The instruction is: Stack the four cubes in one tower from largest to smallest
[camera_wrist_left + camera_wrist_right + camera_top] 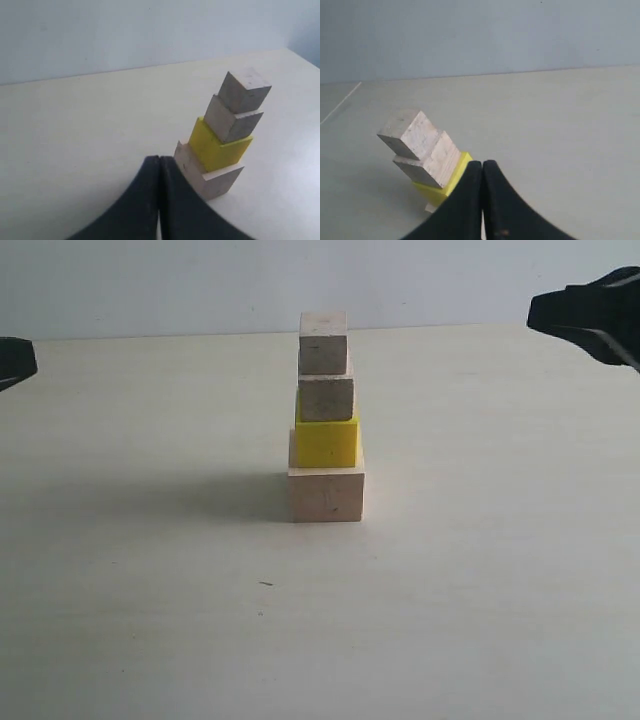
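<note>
The tower (326,420) stands whole — my left gripper (159,162) and right gripper (482,165) hang off to either side, fingers pinched together, empty.

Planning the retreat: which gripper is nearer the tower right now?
Right, it seems. The right gripper hangs up and right of the tower; the left gripper sits farther off at the left edge.

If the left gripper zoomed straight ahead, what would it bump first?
Probably just the table, past the tower. The left gripper aims slightly beside the large wood cube at the bottom, though depth is unclear and it might clip that cube.
</note>
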`<state>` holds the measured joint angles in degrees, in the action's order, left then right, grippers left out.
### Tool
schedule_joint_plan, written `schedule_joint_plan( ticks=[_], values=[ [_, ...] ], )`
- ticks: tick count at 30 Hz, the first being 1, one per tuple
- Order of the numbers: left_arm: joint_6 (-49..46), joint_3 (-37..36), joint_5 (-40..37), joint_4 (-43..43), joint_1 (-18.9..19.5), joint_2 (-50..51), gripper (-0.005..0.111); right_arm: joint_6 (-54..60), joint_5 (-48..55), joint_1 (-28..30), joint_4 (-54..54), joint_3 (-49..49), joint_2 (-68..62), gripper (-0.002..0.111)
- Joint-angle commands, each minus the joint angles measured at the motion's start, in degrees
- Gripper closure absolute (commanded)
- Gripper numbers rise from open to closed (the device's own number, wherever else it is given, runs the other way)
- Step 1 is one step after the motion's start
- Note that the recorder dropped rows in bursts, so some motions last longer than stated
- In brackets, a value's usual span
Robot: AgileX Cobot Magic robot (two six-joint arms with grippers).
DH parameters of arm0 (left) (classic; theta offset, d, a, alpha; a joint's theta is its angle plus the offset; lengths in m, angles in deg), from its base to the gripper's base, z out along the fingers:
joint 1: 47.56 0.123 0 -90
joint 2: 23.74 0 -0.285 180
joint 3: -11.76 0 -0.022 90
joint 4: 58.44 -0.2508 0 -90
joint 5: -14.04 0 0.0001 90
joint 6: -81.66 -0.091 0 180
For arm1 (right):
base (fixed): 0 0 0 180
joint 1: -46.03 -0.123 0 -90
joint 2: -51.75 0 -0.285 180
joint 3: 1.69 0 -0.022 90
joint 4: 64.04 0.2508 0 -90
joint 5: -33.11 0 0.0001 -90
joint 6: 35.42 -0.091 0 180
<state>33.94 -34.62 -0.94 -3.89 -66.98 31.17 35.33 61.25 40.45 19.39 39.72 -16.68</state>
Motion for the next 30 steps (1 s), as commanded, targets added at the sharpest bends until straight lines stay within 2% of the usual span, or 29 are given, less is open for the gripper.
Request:
schedule_joint_plan(
  ticks=[1,17,20,23,30],
  values=[
    [0.0,-0.1,0.4,0.5,0.1,-1.2,0.107,-0.9,0.7,0.3,-0.3,0.2,3.3,0.108],
    [0.0,-0.1,0.4,0.5,0.1,-1.2,0.107,-0.9,0.6,0.3,-0.3,0.2,6.6,0.108],
    [0.0,-0.1,0.4,0.5,0.1,-1.2,0.107,-0.9,-5.7,-4.0,-0.3,0.2,6.6,0.108],
    [0.0,-0.1,0.4,0.5,0.1,-1.2,0.107,-0.9,-4.5,-5.8,-0.3,0.2,6.6,0.108],
    [0.0,-0.1,0.4,0.5,0.7,-9.9,0.107,-0.9,-4.3,-5.8,-0.3,0.2,6.6,0.108]
  ],
)
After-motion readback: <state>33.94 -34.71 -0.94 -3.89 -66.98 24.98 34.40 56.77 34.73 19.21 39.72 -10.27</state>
